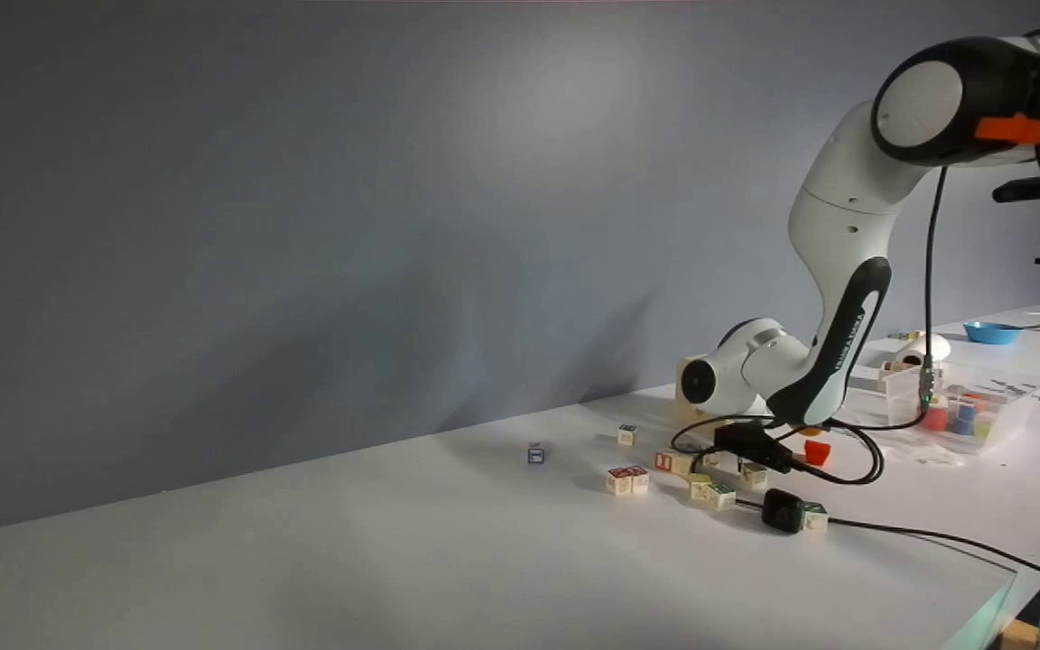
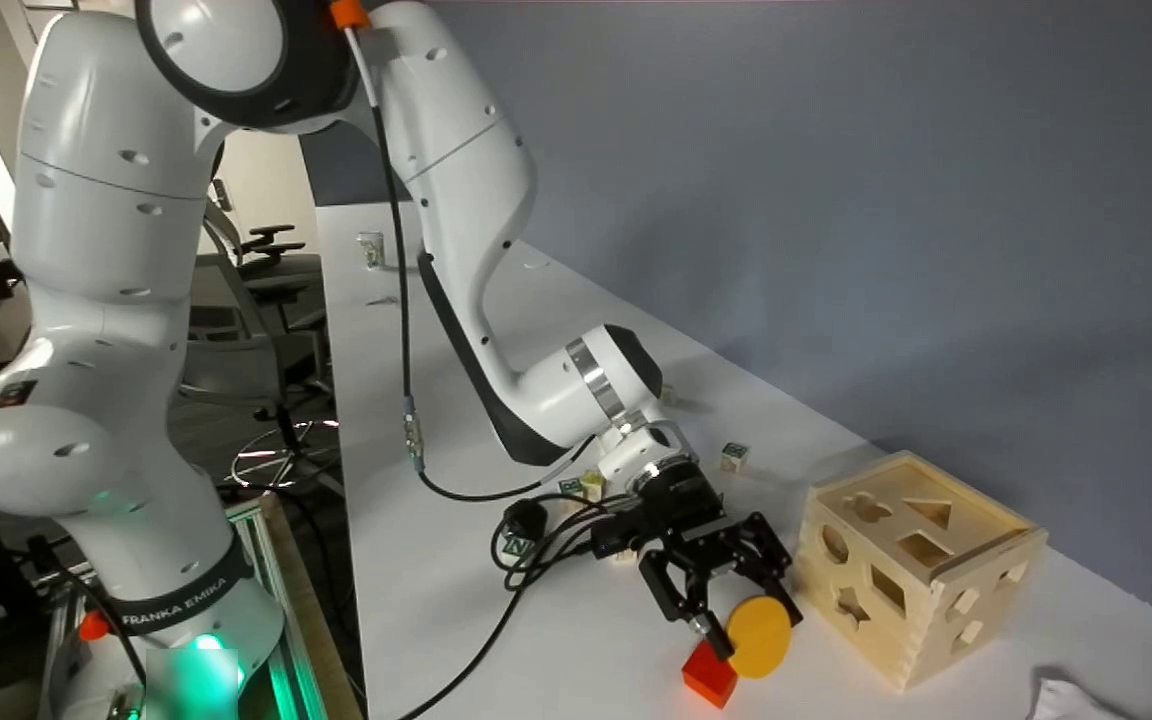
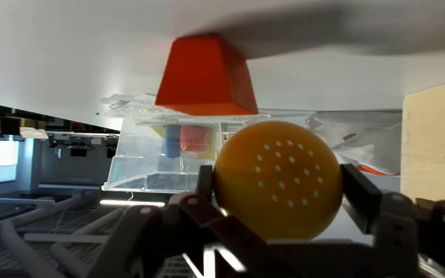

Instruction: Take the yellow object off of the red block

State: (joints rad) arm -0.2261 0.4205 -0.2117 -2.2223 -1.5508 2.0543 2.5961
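Observation:
The yellow object (image 2: 759, 640) is a round disc with a ring pattern of white dots on one face, seen in the wrist view (image 3: 280, 177). My gripper (image 2: 758, 628) is shut on it, with one finger on each side, as the wrist view (image 3: 278, 181) shows. The red block (image 2: 709, 675) stands on the table, and in the wrist view (image 3: 203, 77) it has slanted sides. The wrist view shows a narrow gap between it and the yellow object. In an exterior view the red block (image 1: 816, 452) sits just below a sliver of the yellow object (image 1: 811, 431).
A tan wooden cube with holes (image 2: 921, 570) stands close beside the gripper. Several letter blocks (image 1: 626, 480) lie on the table (image 1: 448, 542). A clear bin (image 1: 1012, 415) holds coloured pieces. A black cable (image 2: 476, 655) runs along the table. A grey wall (image 1: 303, 226) borders it.

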